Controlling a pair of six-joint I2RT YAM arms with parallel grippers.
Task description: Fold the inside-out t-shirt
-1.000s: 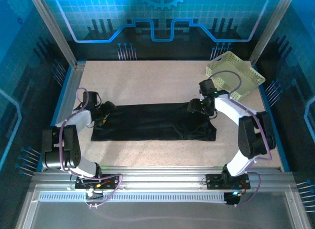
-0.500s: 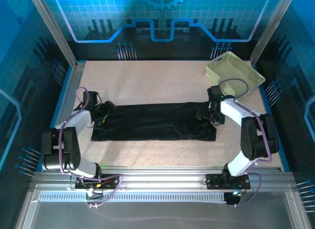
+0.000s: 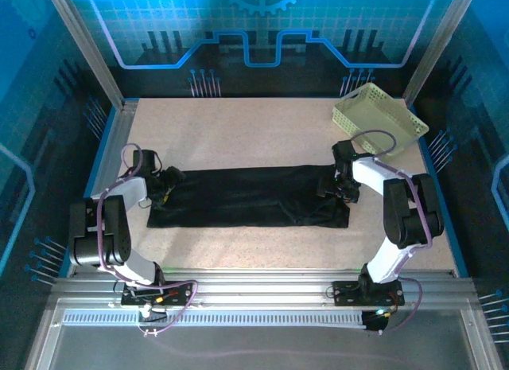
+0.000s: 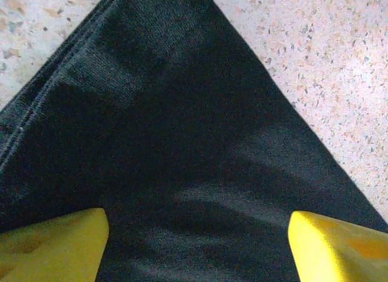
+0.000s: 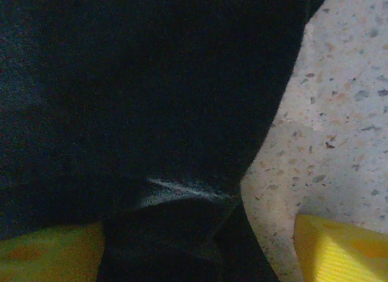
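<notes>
Black t-shirt (image 3: 246, 196) lies flat, seemingly folded lengthwise; left hand (image 3: 167, 185) and right hand (image 3: 330, 185) at its ends

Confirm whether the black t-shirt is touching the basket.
Apart. The top view shows bare table between the right end of the t-shirt and the basket, which sits in the far right corner.

The basket (image 3: 378, 119) stands beyond the right gripper (image 3: 328, 188), off its outer side (a near obstacle). Bare table (image 3: 238, 131) lies open beyond the left gripper (image 3: 169, 183) and behind both.
</notes>
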